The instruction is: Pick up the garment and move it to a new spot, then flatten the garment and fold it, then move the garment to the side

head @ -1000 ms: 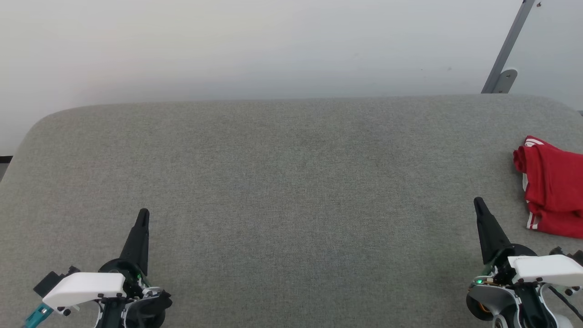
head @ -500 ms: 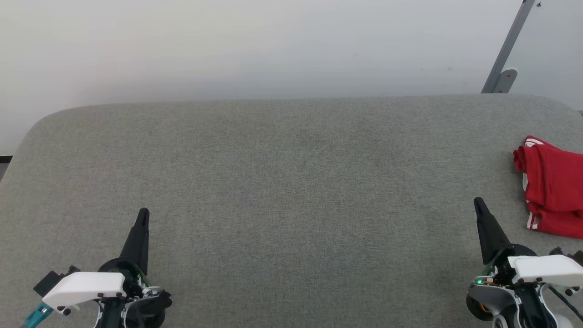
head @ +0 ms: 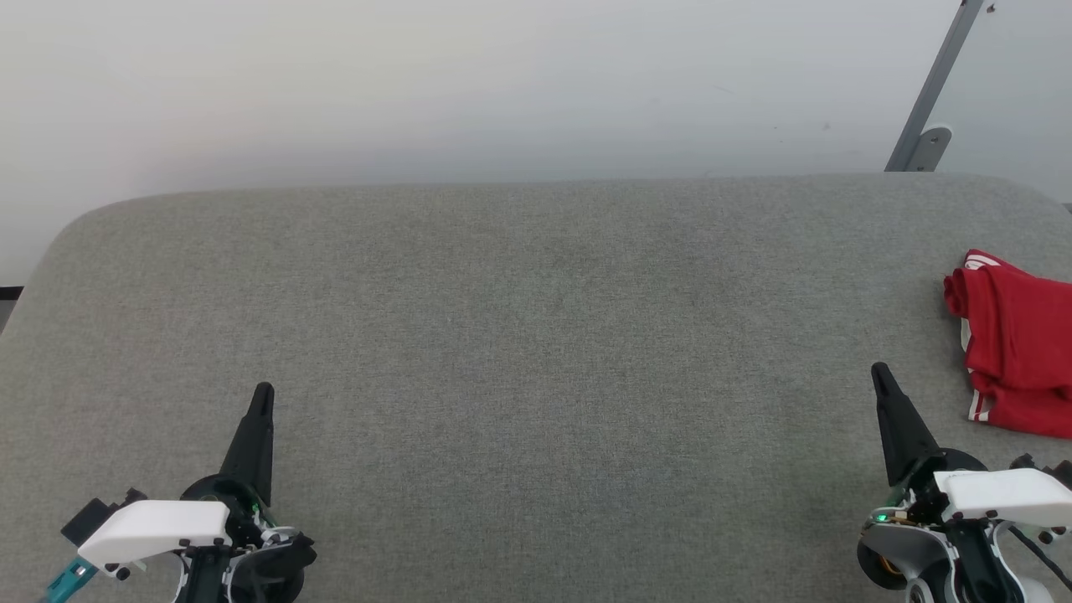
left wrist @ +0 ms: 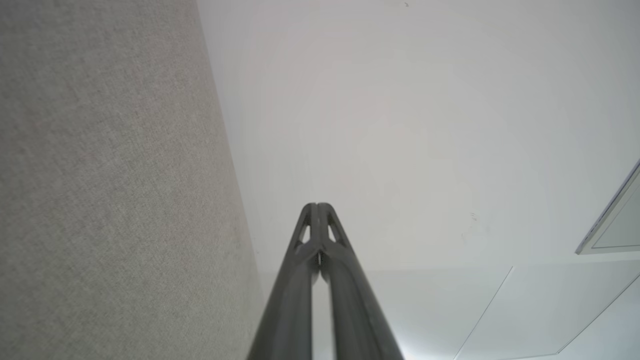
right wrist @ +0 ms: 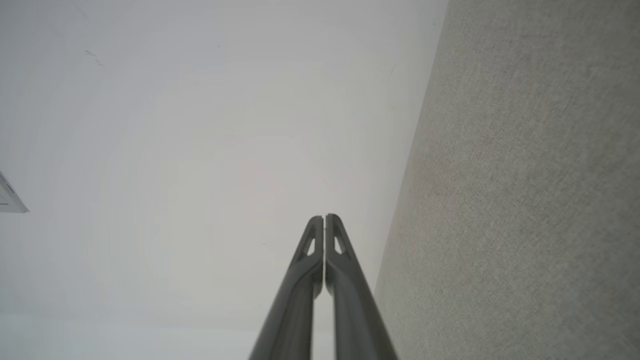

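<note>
While the red shirt [head: 1017, 347] lies folded at the right edge of the grey cloth-covered table [head: 536, 318], both grippers sit at the near side, well apart from each other. The shirt is a compact, layered bundle rather than a flat sheet. It is cut off by the right border of the head view, and bits of white-and-red striped trim show at its far tip and its near left corner (the chest print cannot be made out).

The left gripper [head: 261, 398] is at the near left of the table, its two dark fingers pressed together into one narrow point that aims toward the far edge. In the left wrist view the tips meet with only a hairline seam between them and nothing caught there.

The right gripper [head: 881, 377] is at the near right, likewise with its tips touching and nothing between them, and it leans slightly to the left. It is near the shirt but apart from it, with the shirt to its right and a little farther away.

Behind the table rises a plain pale wall [head: 419, 84], and a grey metal strut [head: 934, 92] slants up at the far right.
</note>
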### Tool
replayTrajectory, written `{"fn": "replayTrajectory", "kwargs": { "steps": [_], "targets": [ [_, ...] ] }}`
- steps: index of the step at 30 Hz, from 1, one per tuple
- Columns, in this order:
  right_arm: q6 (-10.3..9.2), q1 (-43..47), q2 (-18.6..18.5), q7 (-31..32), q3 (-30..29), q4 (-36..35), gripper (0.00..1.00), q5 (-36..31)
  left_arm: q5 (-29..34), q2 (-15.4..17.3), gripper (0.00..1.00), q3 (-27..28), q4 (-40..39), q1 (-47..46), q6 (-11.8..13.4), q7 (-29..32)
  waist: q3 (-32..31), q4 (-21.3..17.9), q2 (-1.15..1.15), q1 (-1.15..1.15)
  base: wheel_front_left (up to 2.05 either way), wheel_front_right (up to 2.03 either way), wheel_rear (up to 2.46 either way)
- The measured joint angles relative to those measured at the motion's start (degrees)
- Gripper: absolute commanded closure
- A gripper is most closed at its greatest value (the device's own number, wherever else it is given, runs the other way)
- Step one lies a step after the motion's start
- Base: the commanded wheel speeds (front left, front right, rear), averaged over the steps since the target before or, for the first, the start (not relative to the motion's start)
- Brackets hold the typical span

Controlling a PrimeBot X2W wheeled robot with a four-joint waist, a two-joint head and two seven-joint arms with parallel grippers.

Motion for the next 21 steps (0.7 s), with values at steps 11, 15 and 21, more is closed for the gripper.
{"fn": "replayTrajectory", "kwargs": {
  "steps": [11, 15, 21],
  "targets": [
    [0.0, 0.0, 0.0, 0.0, 0.0, 0.0, 1.0, 0.0, 0.1, 0.0, 1.0, 0.1, 0.0, 0.0, 0.0, 0.1, 0.0, 0.0, 0.0, 0.0, 0.0, 0.0, 0.0],
    [0.0, 0.0, 0.0, 0.0, 0.0, 0.0, 1.0, 0.0, 0.1, -0.1, 1.0, 0.1, 0.0, 0.0, 0.0, 0.1, 0.0, 0.0, 0.0, 0.0, 0.0, 0.0, 0.0],
    [0.0, 0.0, 0.0, 0.0, 0.0, 0.0, 1.0, 0.0, 0.1, -0.1, 1.0, 0.2, 0.0, 0.0, 0.0, 0.2, 0.0, 0.0, 0.0, 0.0, 0.0, 0.0, 0.0]
  ]
}}
